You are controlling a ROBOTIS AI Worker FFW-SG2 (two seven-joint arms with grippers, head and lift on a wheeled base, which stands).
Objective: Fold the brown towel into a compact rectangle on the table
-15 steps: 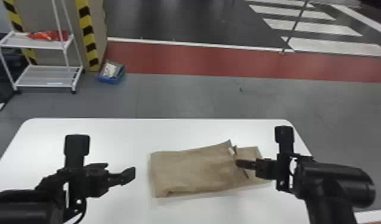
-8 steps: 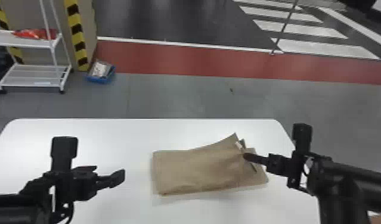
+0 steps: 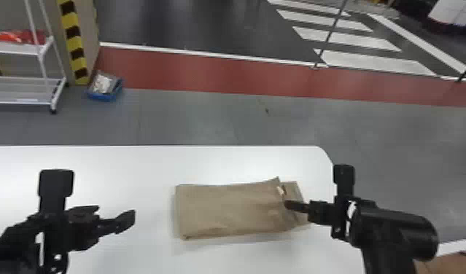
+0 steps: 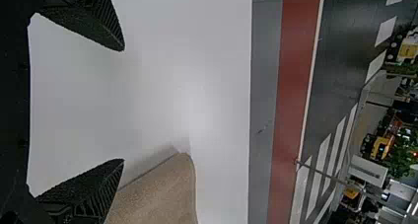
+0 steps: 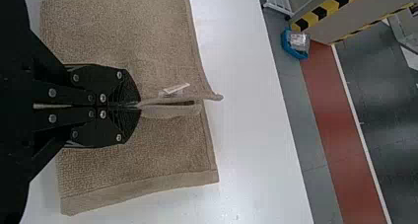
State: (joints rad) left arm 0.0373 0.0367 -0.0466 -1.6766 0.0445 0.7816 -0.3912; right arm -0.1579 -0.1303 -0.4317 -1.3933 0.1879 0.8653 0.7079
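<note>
The upper layer of the towel (image 3: 228,209), near the desk's (image 3: 140,167) right edge, is pinched in the closed right gripper (image 5: 140,105) and drawn rightward, the exposed strip (image 3: 292,190) being narrowed and alignment judged closer; the left gripper (image 4: 123,105) is held open.

On my far left I see a white rack (image 3: 20,49) with shelves, and something red (image 3: 16,36) sits on one. Next to it is a wall edge with yellow and black stripes (image 3: 75,47) (like a bee!). A blue box (image 3: 105,95) with stuff in it is on the gray floor (image 3: 213,116). Past that I see a red strip (image 3: 206,73), then a dark floor (image 3: 177,22) with fat white stripes (image 3: 377,62) and a skinny pole (image 3: 328,38). My left wrist view has green leaves (image 4: 401,160) way off.
</note>
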